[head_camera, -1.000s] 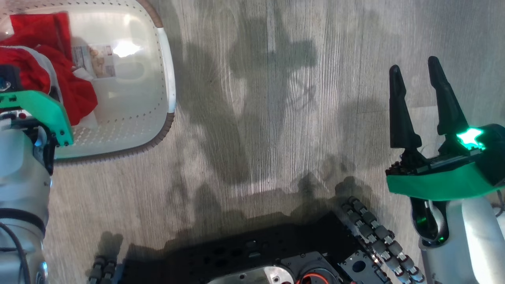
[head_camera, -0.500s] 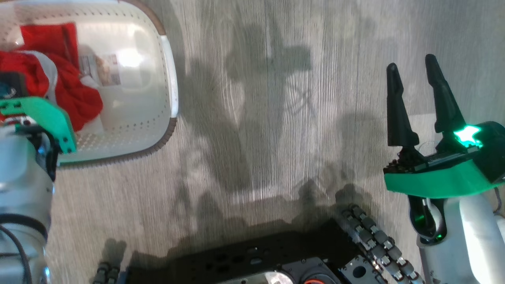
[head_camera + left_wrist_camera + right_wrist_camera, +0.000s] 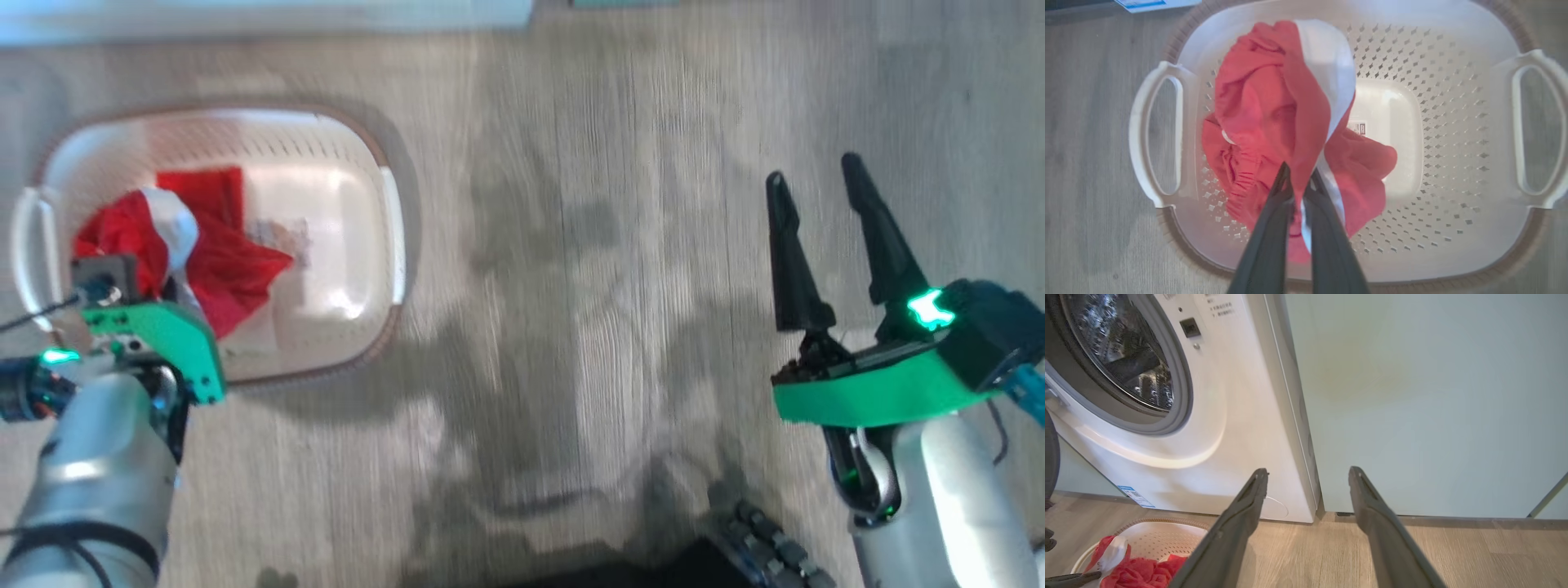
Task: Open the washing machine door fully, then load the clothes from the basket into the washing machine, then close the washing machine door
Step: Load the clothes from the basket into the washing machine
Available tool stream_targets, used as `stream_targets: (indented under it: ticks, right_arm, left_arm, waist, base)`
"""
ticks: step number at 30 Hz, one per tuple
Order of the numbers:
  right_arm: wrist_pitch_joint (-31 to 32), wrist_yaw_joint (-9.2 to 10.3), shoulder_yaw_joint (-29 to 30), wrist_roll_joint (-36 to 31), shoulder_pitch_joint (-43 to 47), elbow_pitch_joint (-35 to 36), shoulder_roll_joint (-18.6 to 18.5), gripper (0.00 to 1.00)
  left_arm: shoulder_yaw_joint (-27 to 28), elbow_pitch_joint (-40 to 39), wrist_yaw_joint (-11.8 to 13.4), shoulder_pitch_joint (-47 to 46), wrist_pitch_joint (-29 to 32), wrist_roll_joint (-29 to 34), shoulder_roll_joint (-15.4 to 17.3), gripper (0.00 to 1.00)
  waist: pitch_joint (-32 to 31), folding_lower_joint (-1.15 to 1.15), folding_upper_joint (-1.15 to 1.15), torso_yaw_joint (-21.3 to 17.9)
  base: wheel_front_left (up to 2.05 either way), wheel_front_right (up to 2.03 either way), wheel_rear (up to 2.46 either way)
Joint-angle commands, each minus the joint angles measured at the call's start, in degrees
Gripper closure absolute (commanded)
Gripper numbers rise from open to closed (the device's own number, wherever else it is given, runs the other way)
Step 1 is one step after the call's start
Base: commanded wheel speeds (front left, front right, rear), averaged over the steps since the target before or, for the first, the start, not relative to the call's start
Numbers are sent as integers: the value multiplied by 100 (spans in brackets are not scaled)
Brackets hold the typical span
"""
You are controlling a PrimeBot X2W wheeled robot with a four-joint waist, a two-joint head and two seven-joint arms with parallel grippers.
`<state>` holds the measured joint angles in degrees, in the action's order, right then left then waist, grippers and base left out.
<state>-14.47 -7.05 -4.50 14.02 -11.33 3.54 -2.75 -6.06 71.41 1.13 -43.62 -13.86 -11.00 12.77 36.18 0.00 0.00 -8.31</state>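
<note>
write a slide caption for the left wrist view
Left gripper shut on soft red-and-white garment over cream perforated plastic basket.

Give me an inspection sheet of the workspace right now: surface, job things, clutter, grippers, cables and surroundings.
Surface: wood-look floor, crossed by the robot's shadows.
Job's things: basket on the floor, holding red and white clothes; washing machine with its drum opening uncovered.
Clutter: nothing seen.
Grippers: left gripper shut on a fold of the clothes over the basket; right gripper open, holding nothing, above the floor.
Cables: thin dark cable at the left wrist.
Surroundings: pale teal cabinet right beside the washing machine.
</note>
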Motion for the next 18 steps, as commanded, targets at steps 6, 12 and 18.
stream_targets:
  ticks: [6, 12, 18]
  right_arm:
    - [-52, -44, -180, -46, 272, 15, -12, 0]
    - [-52, -44, -165, -68, 368, -90, -12, 0]
    - [-50, -44, -92, -79, 479, -162, -12, 0]
  left_arm:
    - [49, -1321, 128, 720, -111, 160, 149, 100]
    - [165, -2855, 274, 1386, -113, 258, 111, 100]
    - [372, -3962, 289, 1912, -113, 204, -31, 100]
  waist:
    - [-1010, 0, 0, 303]
    - [-1449, 0, 0, 431]
    - [-1786, 0, 0, 536]
  base:
    - [0, 0, 0]
    - [0, 0, 0]
    - [0, 0, 0]
